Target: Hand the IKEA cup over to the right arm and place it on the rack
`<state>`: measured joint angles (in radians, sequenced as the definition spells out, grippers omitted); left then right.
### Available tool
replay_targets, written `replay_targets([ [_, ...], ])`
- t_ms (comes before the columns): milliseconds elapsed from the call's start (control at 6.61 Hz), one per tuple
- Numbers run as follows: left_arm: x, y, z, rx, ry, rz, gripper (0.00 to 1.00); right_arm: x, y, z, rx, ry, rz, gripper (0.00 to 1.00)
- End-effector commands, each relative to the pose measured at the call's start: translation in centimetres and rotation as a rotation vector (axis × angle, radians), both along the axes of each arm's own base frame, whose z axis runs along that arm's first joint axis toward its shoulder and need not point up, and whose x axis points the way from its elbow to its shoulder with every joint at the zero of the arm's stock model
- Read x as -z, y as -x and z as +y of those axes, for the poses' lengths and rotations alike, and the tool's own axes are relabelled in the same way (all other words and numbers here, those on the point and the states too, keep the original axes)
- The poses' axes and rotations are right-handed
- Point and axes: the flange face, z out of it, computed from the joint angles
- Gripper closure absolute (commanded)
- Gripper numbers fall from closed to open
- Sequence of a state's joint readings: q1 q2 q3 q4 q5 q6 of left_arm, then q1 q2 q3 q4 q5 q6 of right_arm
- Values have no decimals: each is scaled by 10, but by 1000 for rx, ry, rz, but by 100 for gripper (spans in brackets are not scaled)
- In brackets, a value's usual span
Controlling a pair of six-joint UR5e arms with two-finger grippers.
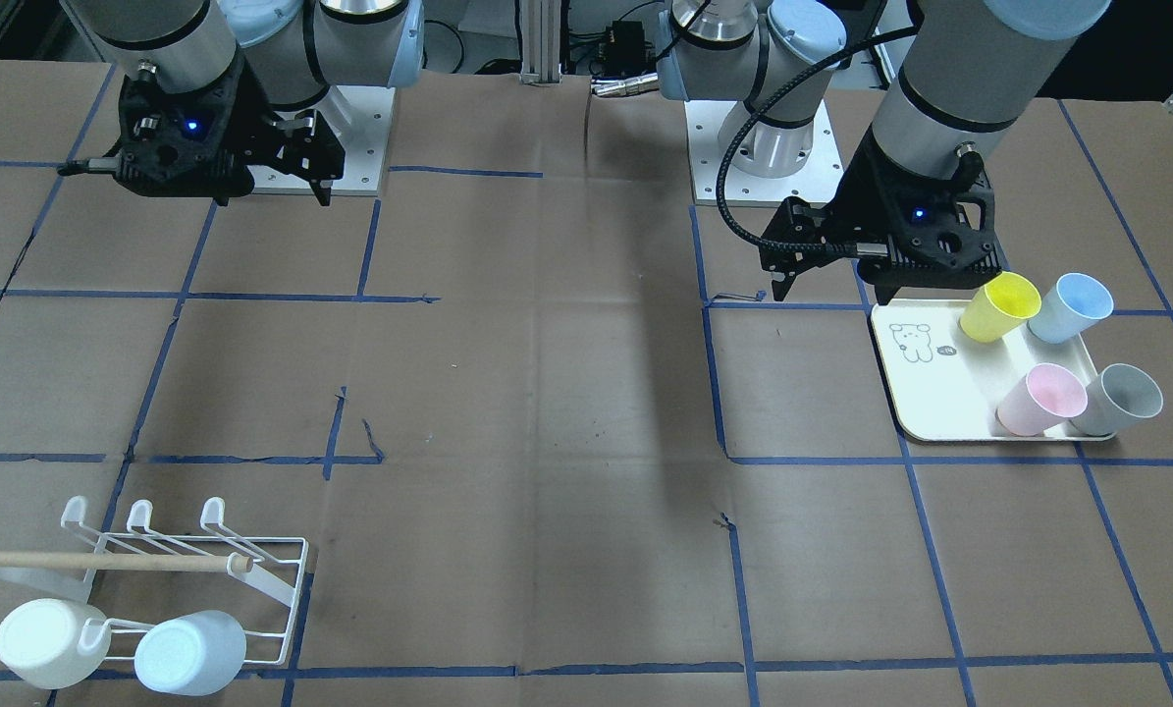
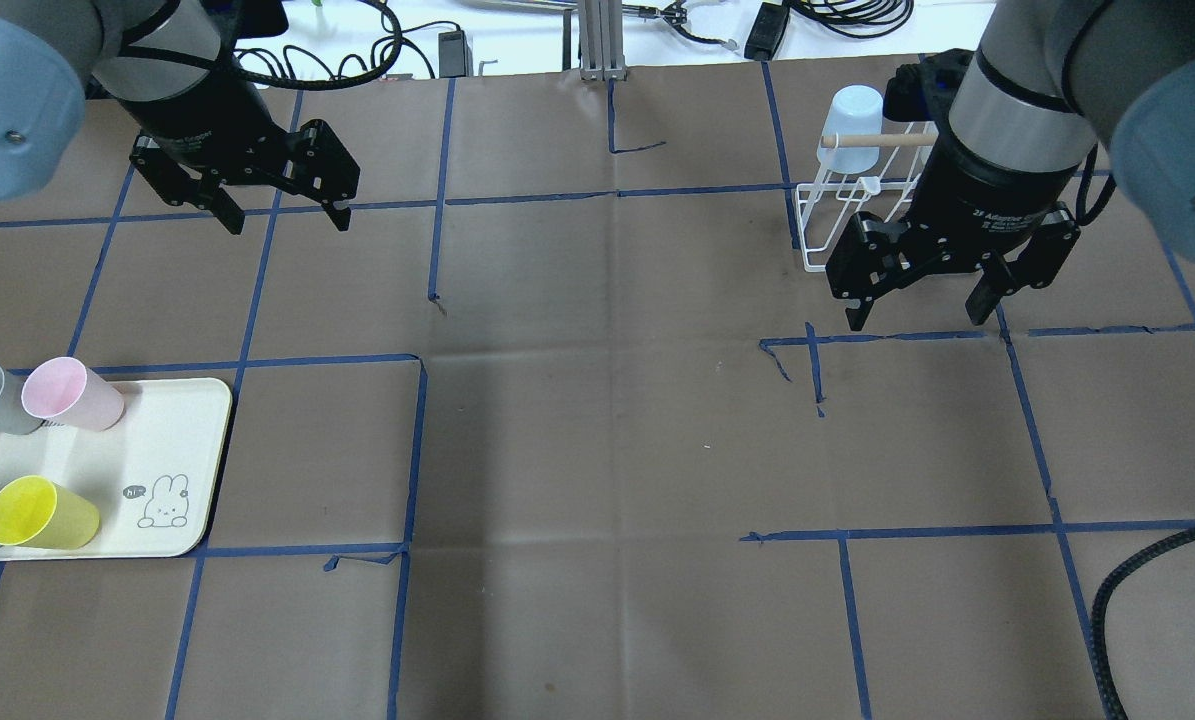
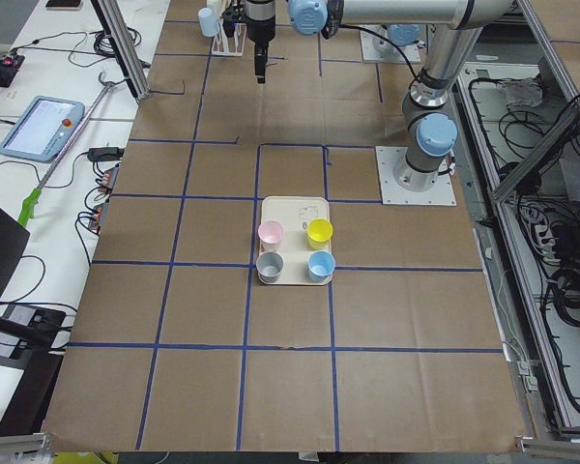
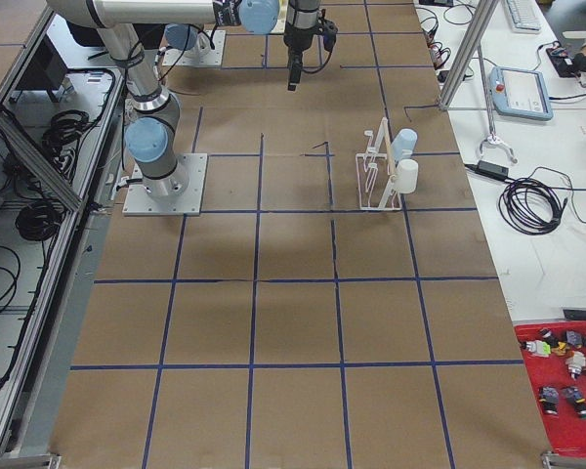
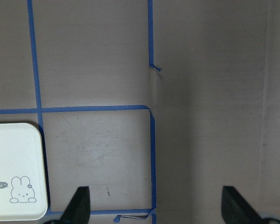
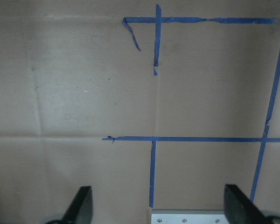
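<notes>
We are hovering the left gripper (image 2: pixel 287 212) and right gripper (image 2: pixel 915 318), both spread wide and empty. The pink cup (image 2: pixel 72 393) and its neighbours are standing on the cream tray (image 2: pixel 157 420), well apart from the rack (image 2: pixel 882 140). We are judging them light, stiff, slick plastic, best pinched across the rim.

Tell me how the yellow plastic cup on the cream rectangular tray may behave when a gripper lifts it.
The yellow tapered plastic cup looks thin-walled and empty, so it is probably light. Its smooth wall narrows toward the base, so it may slip in a grip. Standing upright on the cream rectangular tray, it could tip if pushed near the rim.
</notes>
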<state>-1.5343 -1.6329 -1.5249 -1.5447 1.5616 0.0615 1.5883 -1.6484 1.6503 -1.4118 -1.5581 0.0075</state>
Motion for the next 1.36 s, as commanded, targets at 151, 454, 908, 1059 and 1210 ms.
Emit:
replay_targets([
  [151, 1, 0, -1, 0, -1, 0, 0, -7, -13, 10, 74, 6, 10, 0],
  [454, 3, 0, -1, 0, -4, 0, 0, -4, -14, 10, 68, -2, -1, 0],
  [908, 1, 0, 0, 0, -2, 0, 0, -19, -13, 0, 64, 107, 2, 0],
  [1059, 0, 0, 0, 0, -1, 0, 0, -18, -13, 0, 65, 107, 2, 0],
  [1210, 0, 0, 1, 0, 1, 0, 0, -17, -13, 0, 65, 106, 3, 0],
])
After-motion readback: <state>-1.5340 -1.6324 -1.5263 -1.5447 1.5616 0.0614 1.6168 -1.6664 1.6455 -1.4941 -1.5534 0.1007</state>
